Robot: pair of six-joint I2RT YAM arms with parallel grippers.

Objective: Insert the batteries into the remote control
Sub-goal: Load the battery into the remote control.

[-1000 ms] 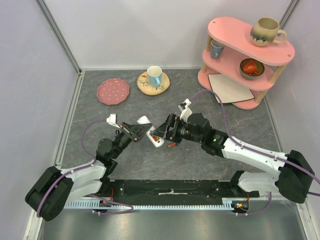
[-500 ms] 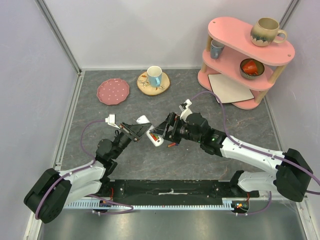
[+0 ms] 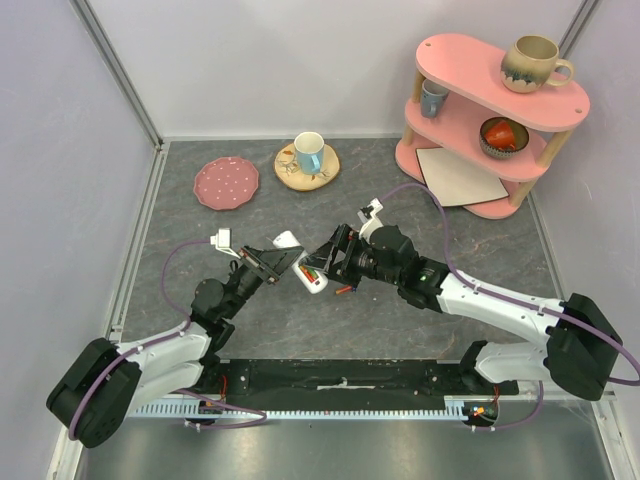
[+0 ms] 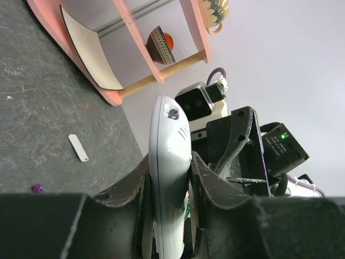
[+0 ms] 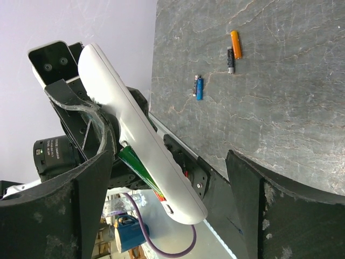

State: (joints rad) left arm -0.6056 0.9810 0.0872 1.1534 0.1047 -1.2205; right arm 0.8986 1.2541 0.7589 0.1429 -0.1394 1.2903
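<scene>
White links point(image 3: 510, 308), purple cables point(image 3: 443, 222) — left hand point(image 4: 170, 172), right hand point(image 5: 167, 162) both black.

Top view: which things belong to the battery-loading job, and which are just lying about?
Job: remote, held in the left claw; loose batteries on the table.
Lying about: plate; cup on a coaster; shelf with two mugs, a bowl and a white board.

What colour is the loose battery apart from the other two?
Blue battery, clearest in right wrist view.
</scene>
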